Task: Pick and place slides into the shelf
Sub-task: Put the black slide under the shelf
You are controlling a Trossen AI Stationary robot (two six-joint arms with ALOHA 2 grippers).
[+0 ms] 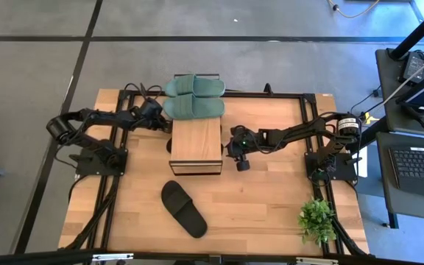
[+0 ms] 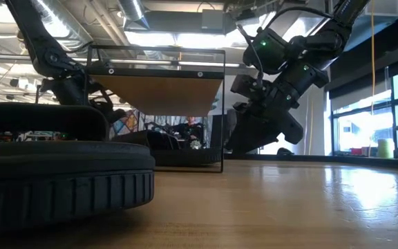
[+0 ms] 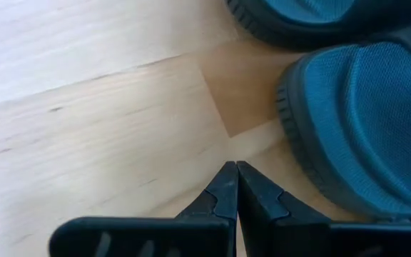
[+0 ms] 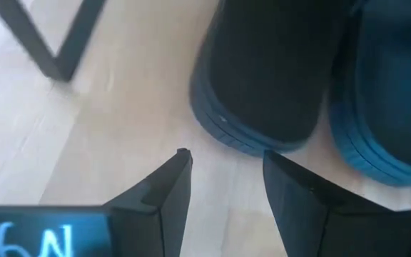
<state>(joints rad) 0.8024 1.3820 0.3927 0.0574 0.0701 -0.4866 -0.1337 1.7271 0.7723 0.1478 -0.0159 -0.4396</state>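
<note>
Black rubber fills the near foreground of the low view: one black slide (image 2: pixel 54 166) lies on the wooden tabletop (image 1: pixel 263 206) toward the front edge, angled, well apart from both arms; from above the same slide (image 1: pixel 183 209) sits in front of the shelf. A small green potted plant (image 1: pixel 316 219) stands at the front right corner of the table, clear of everything else. Mid-table, the shelf (image 1: pixel 196 140) shows its light wood top on a thin black frame, long axis running front to back. The right gripper (image 1: pixel 241 163) hangs just beside the shelf's right side near its front end, low over the table. Its wrist view shows the fingers (image 4: pixel 164 187) spread apart with bare tabletop between them, holding nothing; directly ahead lie two dark slides (image 4: pixel 262 71) side by side on the table, tucked under the shelf, with a black frame leg (image 4: pixel 56 43) off to one side. In the low view the same gripper (image 2: pixel 261 135) sits at the right end of the rack, beside the space beneath it. On the far end of the shelf top rest two sage green slides (image 1: pixel 193 97), side by side and touching, lying crosswise. The left gripper (image 1: pixel 166 124) is beside the shelf's left edge, close to the nearer green slide; its fingers (image 3: pixel 223 193) are pressed together, tips meeting, gripping nothing, with the dark blue slides under the shelf just ahead. Beyond the table lie grey floor and a desk with a keyboard (image 1: pixel 418 168).
</note>
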